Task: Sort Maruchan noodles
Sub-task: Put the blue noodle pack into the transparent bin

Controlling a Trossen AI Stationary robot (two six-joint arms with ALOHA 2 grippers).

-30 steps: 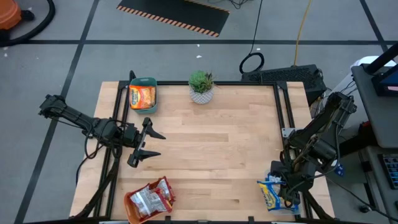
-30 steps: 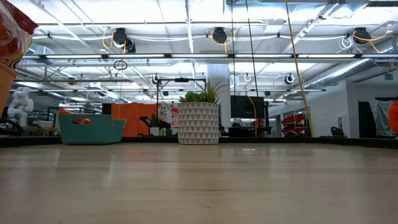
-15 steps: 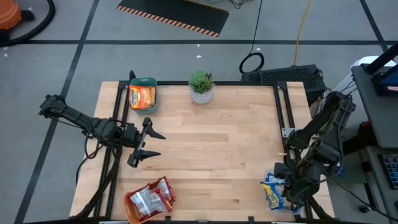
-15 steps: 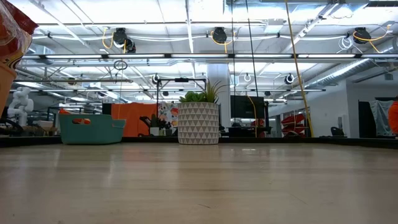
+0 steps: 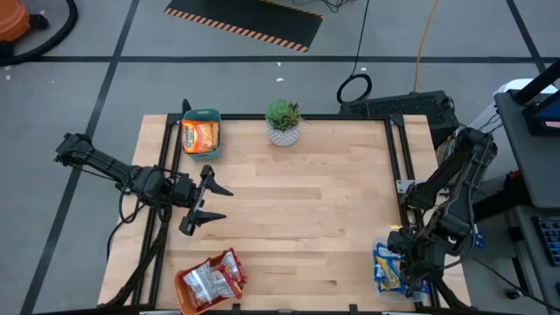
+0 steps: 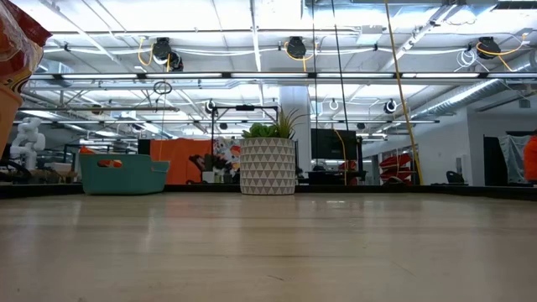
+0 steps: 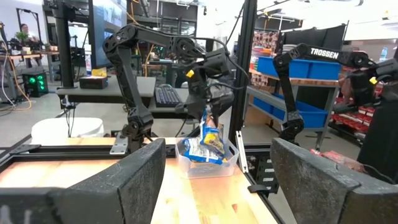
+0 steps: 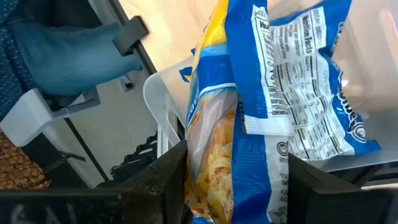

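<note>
Two arms: the left one waits over the left part of the worktop [image 5: 306, 201]; the right one works at the front right corner
Left tool [image 5: 210, 203]: spread wide and carrying nothing, hovering above bare wood near the left edge; it faces across the worktop toward the right arm
Teal bin [image 5: 201, 134]: back left corner; an orange packet [image 5: 200, 136] lies flat inside it
Orange bin [image 5: 191, 293]: front left corner; silver-red packets [image 5: 213, 277] are piled in it and rise above its rim
Potted plant [image 5: 283, 122]: middle of the back edge, apart from all bins; no part of the sorting
Clear bin [image 7: 208, 163]: front right corner, with blue-and-yellow packets in it
Right tool [image 5: 409, 271]: low over the clear bin, gripping a blue-and-yellow packet [image 8: 217, 149] between its fingers; the packet hangs on edge, partly inside the bin beside another of its kind [image 8: 305, 93]
Step in hand: likely delivering this blue-and-yellow packet to its bin; no loose packets show on the worktop, so sorting looks nearly done
Next move: probably let go with the packet low enough to settle inside the rim, then lift straight up clear of the bin wall
</note>
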